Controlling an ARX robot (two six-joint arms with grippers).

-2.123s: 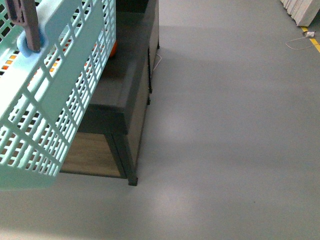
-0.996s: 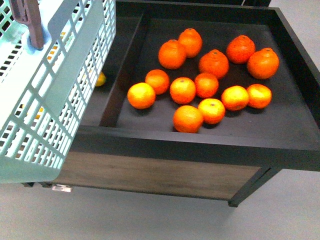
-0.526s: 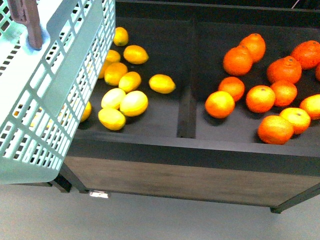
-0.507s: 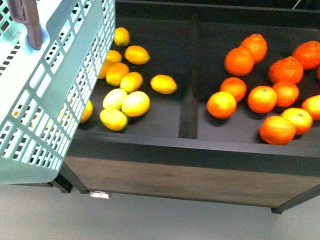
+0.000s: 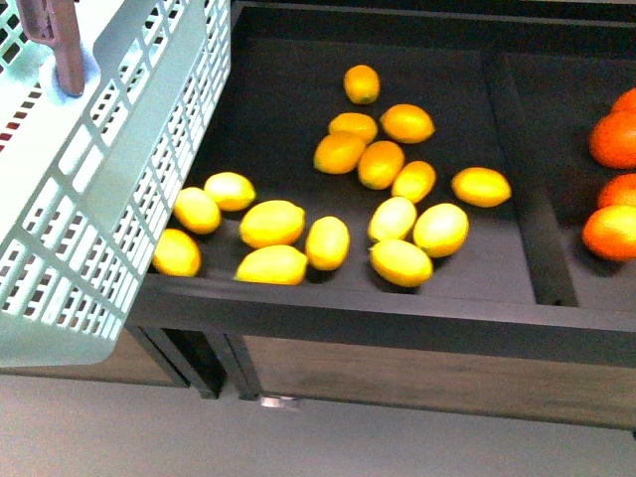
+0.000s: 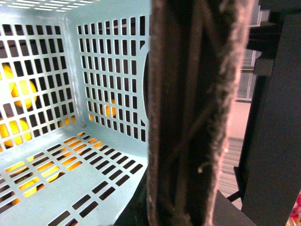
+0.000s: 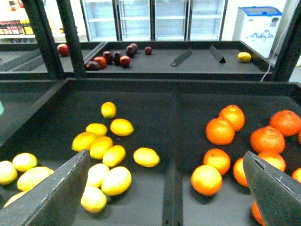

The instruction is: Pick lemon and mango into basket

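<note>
Sixteen smooth oval lemons (image 5: 381, 164) in matte black table (image 5: 397, 318) bin; turquoise lattice plastic basket (image 5: 119, 169) at nine o'clock. Right jaws spread wide; left jaws: cannot tell.

Front view has swung across the black wooden display stand (image 5: 397, 323). 2.1 s ago: mostly grey floor (image 5: 89, 427) plus the stand's corner; floor is now just a strip at the bottom. 1 s ago: only the round orange citrus fruits (image 5: 613, 137). 0.5 s ago: both fruit bays. Now the small yellow oval lemons (image 5: 271, 223) sit mid-frame, with more of them clear of the light turquoise slotted plastic basket (image 5: 119, 179). The oranges are pushed to the right edge and the divider rail (image 5: 527, 189) has shifted right.
</note>
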